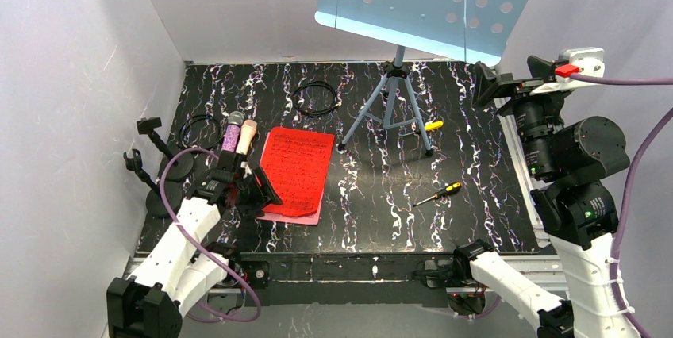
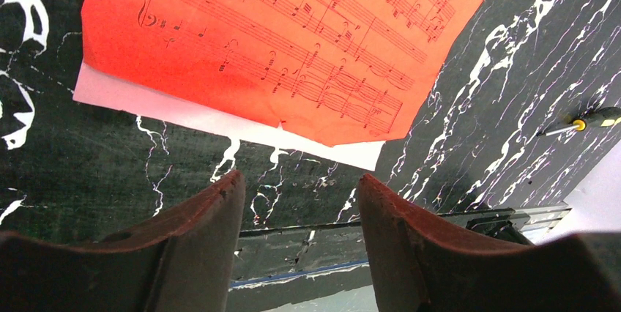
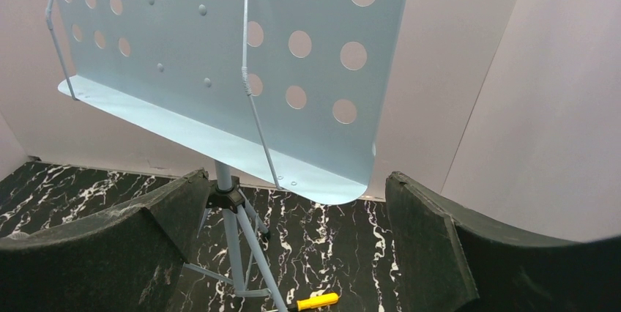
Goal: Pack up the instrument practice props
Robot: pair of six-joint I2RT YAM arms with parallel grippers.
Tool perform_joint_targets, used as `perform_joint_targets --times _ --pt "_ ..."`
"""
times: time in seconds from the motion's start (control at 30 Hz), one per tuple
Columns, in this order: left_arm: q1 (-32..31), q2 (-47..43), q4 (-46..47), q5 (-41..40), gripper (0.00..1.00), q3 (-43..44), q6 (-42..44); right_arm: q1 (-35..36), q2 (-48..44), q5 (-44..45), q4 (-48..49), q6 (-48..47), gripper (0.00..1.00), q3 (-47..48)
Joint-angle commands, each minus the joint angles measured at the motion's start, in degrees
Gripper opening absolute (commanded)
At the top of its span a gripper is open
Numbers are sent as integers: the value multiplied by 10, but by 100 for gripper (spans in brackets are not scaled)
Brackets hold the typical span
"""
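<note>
The left tool [image 2: 299, 184] is open and holds nothing. It hangs low over the counter [image 2: 88, 173], just beside the near edge of the red page [image 2: 293, 34]. The red page lies flat on the pink page [image 2: 183, 109]. Flat paper is hard to grab, I think. It is best to go for the pink edge that sticks out, slide one finger under it, and pinch both pages softly. The right tool [image 3: 296, 180] is wide open, up high, and has nothing in it.
</note>
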Motion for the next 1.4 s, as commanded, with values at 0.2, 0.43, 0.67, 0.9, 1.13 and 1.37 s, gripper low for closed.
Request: perform_joint_targets --times 0.2,0.43,0.67,0.9,1.13,1.37 --pt "2 -61 -85 -43 70 45 2 2 -42 62 -14 1 99 -42" --pt "2 -93 -147 -101 82 128 27 2 -87 102 -72 2 99 -84" --pt "2 -159 -192 -164 93 186 32 2 -125 78 -144 20 99 -119" --pt "2 -252 -229 -229 98 238 48 23 -164 89 -169 38 99 -156" --pt "2 -317 -267 -293 98 297 94 44 -205 118 -166 59 99 -201" --pt "2 -400 -288 -358 98 344 157 45 -255 146 -148 75 99 -251"
